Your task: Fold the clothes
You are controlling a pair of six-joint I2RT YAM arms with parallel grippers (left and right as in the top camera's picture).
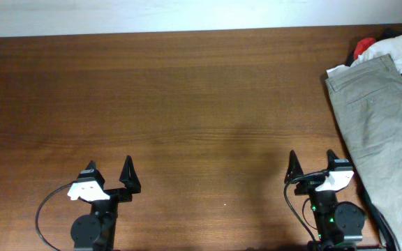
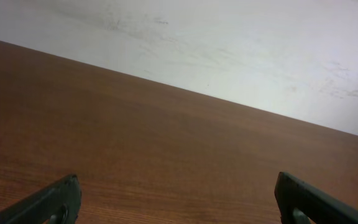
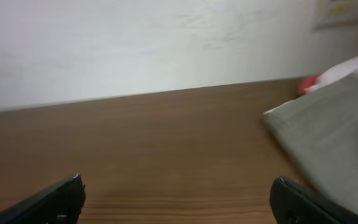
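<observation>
The left gripper (image 1: 109, 167) sits at the near edge of the table (image 1: 187, 90), its two dark fingers (image 2: 55, 202) spread wide apart with nothing between them; its wrist view shows only bare brown wood running up to a pale wall (image 2: 229, 43). A black cable (image 1: 42, 213) loops out from the left arm's base. The right gripper (image 1: 312, 159) stands at the same near edge, well apart from the left one, jaws likewise wide apart and empty, with a small green light (image 1: 331, 220) glowing on the arm behind it. Its right finger is just to the left of the edge of a pair of khaki trousers (image 1: 382, 118) and has no hold on them. The trousers lie flat along the right side of the table, waistband toward the far side, legs running down to the near edge and partly out of the overhead view. Beyond the waistband, in the far right corner, lies a small heap: a white garment (image 1: 389, 47) touching the waistband, a red piece (image 1: 362, 47) to its left, and dark cloth (image 1: 395, 33) behind
</observation>
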